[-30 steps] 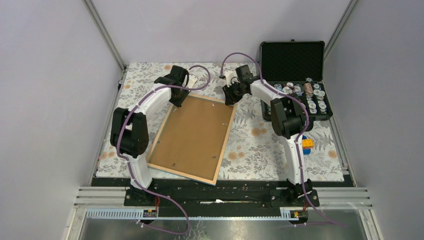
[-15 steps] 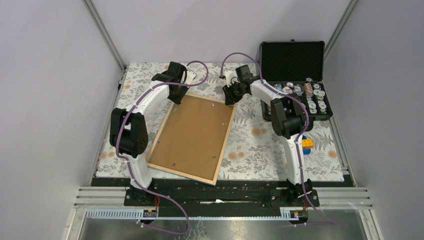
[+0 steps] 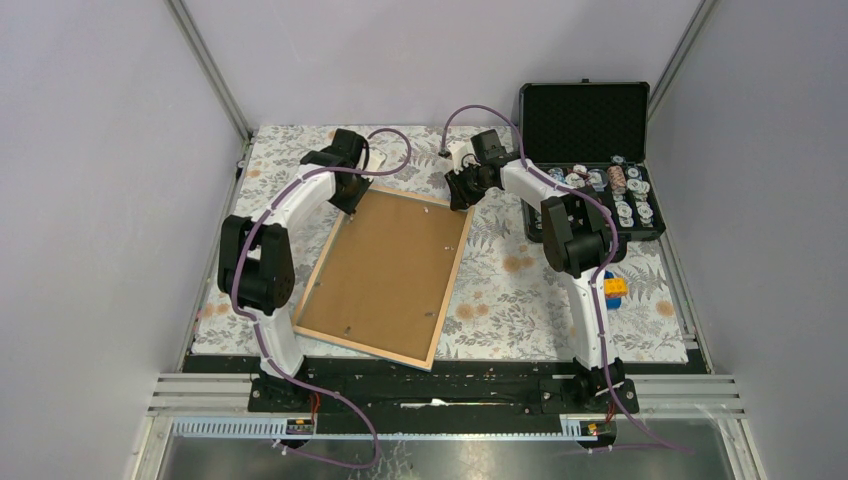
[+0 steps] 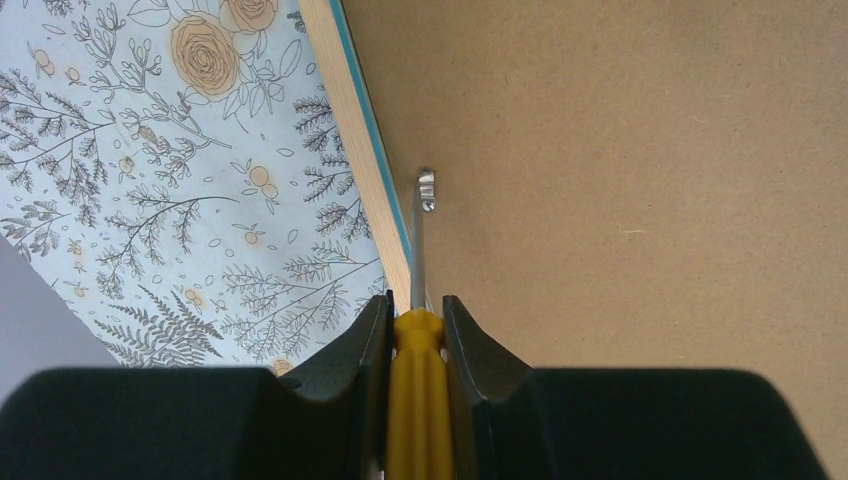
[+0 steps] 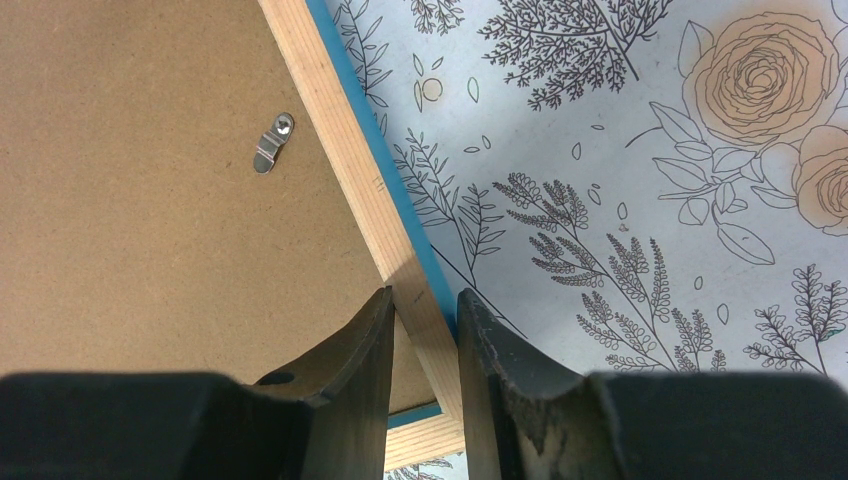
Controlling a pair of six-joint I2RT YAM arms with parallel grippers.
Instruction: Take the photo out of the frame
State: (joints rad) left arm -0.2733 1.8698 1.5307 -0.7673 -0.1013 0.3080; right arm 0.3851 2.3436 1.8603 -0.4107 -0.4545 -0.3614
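The frame [image 3: 385,275] lies face down on the floral cloth, its brown back panel up. The photo is hidden under that panel. My left gripper [image 3: 350,203] is at the frame's far left corner, shut on a yellow-handled screwdriver [image 4: 418,400]. The screwdriver's metal shaft reaches a small metal clip [image 4: 426,188] on the panel [image 4: 620,180], just inside the pale wood rim [image 4: 350,120]. My right gripper [image 3: 460,200] is at the far right corner. Its jaws [image 5: 425,300] are closed across the wood rim [image 5: 340,140]. Another clip [image 5: 271,142] sits on the panel nearby.
An open black case [image 3: 585,120] with several small round items stands at the back right, close to the right arm. A yellow and blue block [image 3: 614,288] lies by the right edge. Floral cloth [image 3: 520,290] covers the table.
My left wrist has shifted a little to the left over the frame's far left corner. The right arm and the frame have not moved.
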